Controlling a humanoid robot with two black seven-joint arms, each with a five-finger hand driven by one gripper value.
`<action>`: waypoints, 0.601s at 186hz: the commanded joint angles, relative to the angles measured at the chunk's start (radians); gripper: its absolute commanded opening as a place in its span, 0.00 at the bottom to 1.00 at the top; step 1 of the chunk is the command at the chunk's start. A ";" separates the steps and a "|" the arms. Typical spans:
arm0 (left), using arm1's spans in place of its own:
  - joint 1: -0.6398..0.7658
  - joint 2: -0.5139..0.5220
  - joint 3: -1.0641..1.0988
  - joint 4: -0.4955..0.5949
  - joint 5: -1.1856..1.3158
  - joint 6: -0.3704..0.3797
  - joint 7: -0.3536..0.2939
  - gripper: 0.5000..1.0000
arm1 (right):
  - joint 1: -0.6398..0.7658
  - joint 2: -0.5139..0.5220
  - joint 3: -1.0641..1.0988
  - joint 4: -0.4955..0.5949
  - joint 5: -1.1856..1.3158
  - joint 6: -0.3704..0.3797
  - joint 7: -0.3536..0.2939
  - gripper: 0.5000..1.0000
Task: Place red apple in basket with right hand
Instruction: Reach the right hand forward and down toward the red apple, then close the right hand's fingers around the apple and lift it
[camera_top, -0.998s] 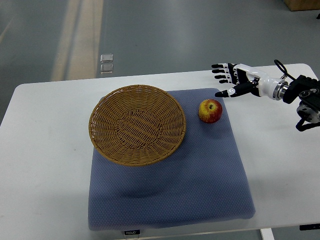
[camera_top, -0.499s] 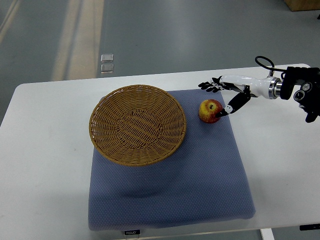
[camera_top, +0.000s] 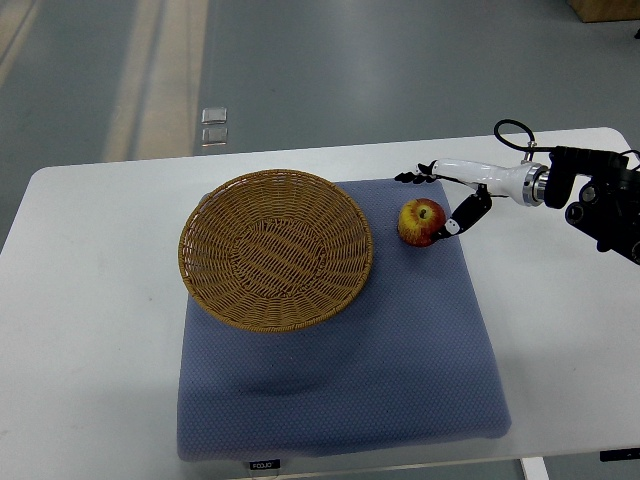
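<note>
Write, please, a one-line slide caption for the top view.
Right hand open around a red apple on a blue mat, beside an empty wicker basket.

I see a red apple (camera_top: 421, 221) with a yellow patch on top. The basket (camera_top: 275, 262) is tan-brown wicker weave. The mat (camera_top: 400, 370) is blue-grey with a fine dotted texture. The desk (camera_top: 90, 330) is plain white. The right hand (camera_top: 455, 195) is white with black fingers (camera_top: 410, 177).

Your right hand (camera_top: 448, 196) has moved down and a little sideways, turned edge-on, thumb now touching the apple (camera_top: 421, 221), fingers (camera_top: 408, 177) spread just beyond it.
</note>
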 joint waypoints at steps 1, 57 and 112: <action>0.000 0.000 0.000 0.000 0.000 0.000 0.000 1.00 | 0.000 0.005 -0.012 0.000 -0.020 -0.018 0.001 0.84; -0.002 0.000 0.002 0.000 0.001 0.000 0.000 1.00 | 0.000 0.060 -0.101 -0.022 -0.033 -0.096 -0.008 0.83; -0.002 0.000 0.003 0.000 0.001 0.000 0.000 1.00 | 0.001 0.085 -0.118 -0.081 -0.035 -0.137 -0.008 0.46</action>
